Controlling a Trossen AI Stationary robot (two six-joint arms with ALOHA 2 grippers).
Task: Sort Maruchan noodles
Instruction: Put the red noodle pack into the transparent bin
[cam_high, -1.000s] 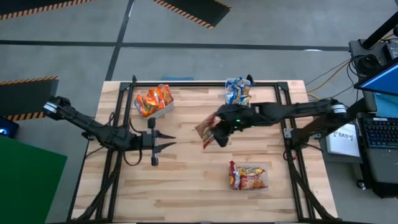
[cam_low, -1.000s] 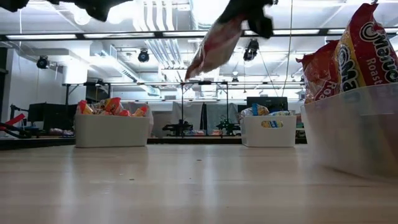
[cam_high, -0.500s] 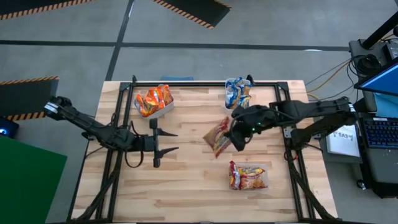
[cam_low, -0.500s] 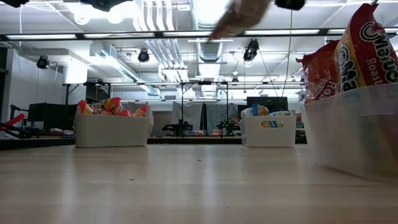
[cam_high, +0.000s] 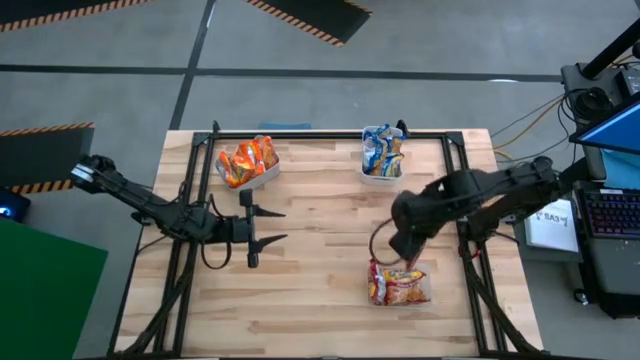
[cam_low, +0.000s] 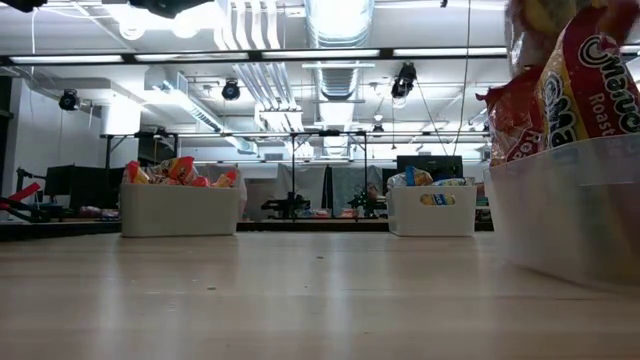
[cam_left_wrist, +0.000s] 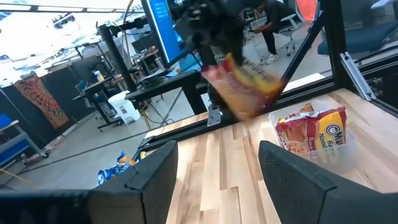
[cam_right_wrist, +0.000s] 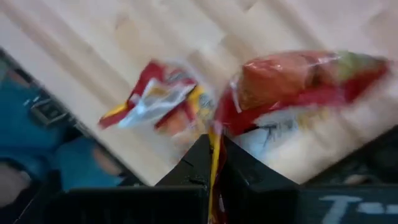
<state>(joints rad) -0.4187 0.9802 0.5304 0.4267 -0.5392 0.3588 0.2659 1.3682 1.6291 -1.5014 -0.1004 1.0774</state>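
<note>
My right gripper is shut on a red Maruchan noodle packet, which hangs just above the clear bin at the near right. That bin holds more red packets. In the low view the held packet is a blur over the bin's red packets. Orange packets fill the far-left bin, and blue-and-yellow ones fill the far-middle bin. My left gripper waits open and level over the table's left half, with nothing between its fingers. My right gripper pinches an edge of the red packet between its two fingers. They come from above and point steeply down. The packet spreads out below the fingers, tilted, clear of the table and over the bin of red packets.
Bare wooden tabletop lies between the three bins. A black frame runs along the table's edges. Desks, monitors and a person show in the room beyond the table.
My right gripper has carried the red packet from the table's middle toward the near right, tipping over to point steeply down, and now stands over the bin of red packets. My left gripper has opened wider while staying in place.
</note>
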